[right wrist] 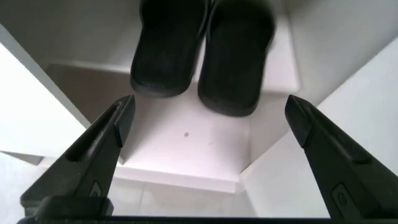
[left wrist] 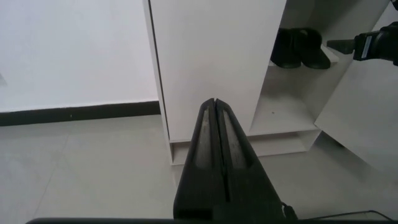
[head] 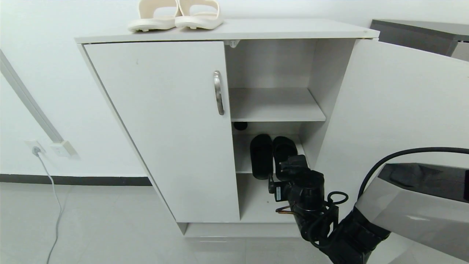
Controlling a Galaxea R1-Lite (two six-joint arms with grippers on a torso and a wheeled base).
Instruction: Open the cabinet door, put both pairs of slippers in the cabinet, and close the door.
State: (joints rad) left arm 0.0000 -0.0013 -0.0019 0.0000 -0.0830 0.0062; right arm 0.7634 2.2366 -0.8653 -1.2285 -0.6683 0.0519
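A: Black slippers (head: 261, 156) sit on the middle shelf (head: 242, 161), heels over its edge. The cream pair (head: 176, 20) waits on the cabinet top (head: 293, 27).
B: Right fingers (right wrist: 102, 140) gape wide, empty, just before those heels. A nudge could tip them off.
A: Then the open door (head: 395, 110) might jam on one. Left fingers (left wrist: 205, 143) are pressed together, empty.

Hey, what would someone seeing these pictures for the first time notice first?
The black slippers lie on the lower shelf of the open cabinet, their ends jutting past the shelf edge, with the right gripper open just in front of them. The cream slippers sit on the cabinet's top, above the shut left door.
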